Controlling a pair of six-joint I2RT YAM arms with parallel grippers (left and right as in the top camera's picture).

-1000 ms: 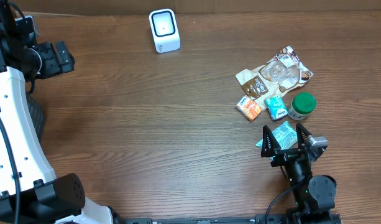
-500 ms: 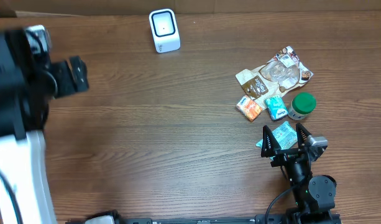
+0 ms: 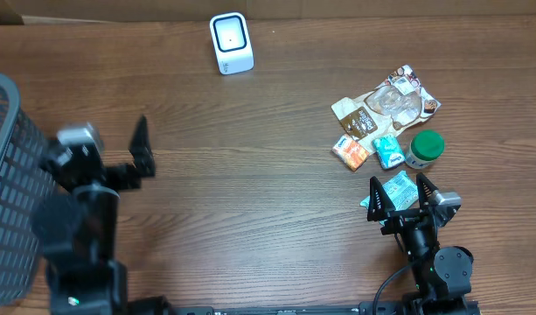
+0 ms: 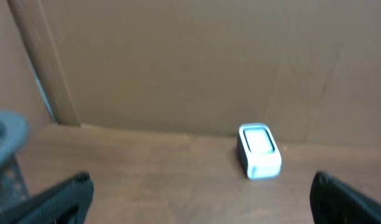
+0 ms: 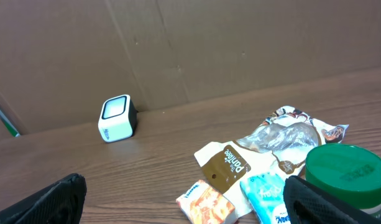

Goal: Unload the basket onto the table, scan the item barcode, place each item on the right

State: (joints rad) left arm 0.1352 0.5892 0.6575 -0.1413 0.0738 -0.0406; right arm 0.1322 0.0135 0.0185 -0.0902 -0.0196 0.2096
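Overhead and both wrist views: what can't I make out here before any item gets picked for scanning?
Barcodes: none readable; the packets are too small overhead and show no barcode in the right wrist view.
Teal packet: partly covered by the right claw overhead.
Jar: cut off by the bottom edge, right wrist view.
Basket: cut off by the left edge overhead.
Scanner: blurred in the left wrist view.

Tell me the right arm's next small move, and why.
Probably lower the right gripper onto the teal packet and close. Its jaws stand open with that packet between them in the overhead view. Nothing is held, and the white scanner sits far off toward the back left, so an item must be picked up first.
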